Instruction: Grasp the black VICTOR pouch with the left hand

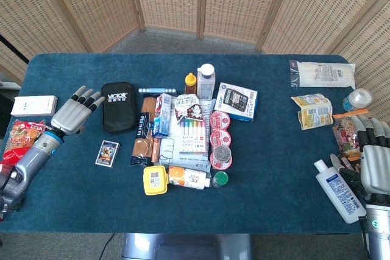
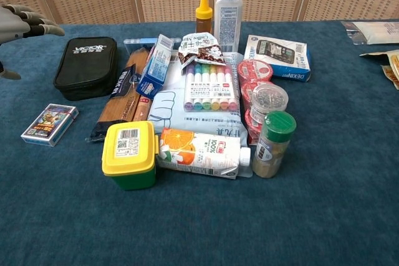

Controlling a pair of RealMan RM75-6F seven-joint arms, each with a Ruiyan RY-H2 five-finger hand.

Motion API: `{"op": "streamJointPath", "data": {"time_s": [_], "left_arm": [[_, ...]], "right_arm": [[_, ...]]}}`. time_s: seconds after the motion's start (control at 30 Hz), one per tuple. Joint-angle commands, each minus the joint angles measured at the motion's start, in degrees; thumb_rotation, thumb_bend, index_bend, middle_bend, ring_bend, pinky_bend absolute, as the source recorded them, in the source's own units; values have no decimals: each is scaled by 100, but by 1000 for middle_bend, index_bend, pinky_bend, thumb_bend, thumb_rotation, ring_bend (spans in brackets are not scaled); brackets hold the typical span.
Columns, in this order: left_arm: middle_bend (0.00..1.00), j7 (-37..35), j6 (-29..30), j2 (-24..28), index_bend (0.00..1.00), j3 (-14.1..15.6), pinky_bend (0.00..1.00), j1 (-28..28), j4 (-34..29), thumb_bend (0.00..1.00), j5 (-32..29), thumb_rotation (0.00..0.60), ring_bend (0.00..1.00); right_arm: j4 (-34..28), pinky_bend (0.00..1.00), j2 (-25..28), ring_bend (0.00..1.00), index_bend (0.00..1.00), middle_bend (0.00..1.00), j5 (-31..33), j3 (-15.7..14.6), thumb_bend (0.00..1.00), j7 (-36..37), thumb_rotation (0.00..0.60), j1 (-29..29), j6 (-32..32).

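Note:
The black VICTOR pouch (image 1: 118, 106) lies flat on the blue table, left of the pile of goods; in the chest view the pouch (image 2: 86, 66) sits at upper left. My left hand (image 1: 74, 113) hovers just left of it, fingers spread and pointing toward the pouch, holding nothing; its fingertips (image 2: 28, 24) enter the chest view at the top left edge. My right hand (image 1: 374, 158) is at the table's right edge, fingers extended, holding nothing, far from the pouch.
A card deck (image 1: 107, 153) lies below the pouch, spaghetti pack (image 1: 144, 132) and toothpaste box (image 1: 163, 114) border its right side. A white box (image 1: 33, 105) and snack bag (image 1: 21, 138) sit at far left. A white bottle (image 1: 339, 189) lies by the right hand.

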Motion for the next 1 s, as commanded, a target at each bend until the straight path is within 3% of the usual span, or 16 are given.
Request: {"op": "streamJointPath", "data": {"time_s": [0.03,0.53,1.0], "left_arm": [[0,103,-78,-128,0,49,0,-98,164,3,20,600,0],[0,-122,209,-985,0,237,0,-340,1180,5,197,600,0],[0,-554,541,-1071,0,360,0,-400,1202,2,261,600,0]], "right_arm": [[9,0,9,0,0,0,9,0,282,51,500,-26,12],[-44,0,93,0,0,0,-32,-20,282,268,510,-153,80],[-21,0,75,0,0,0,-46,-25,282,321,516,-221,130]]}}
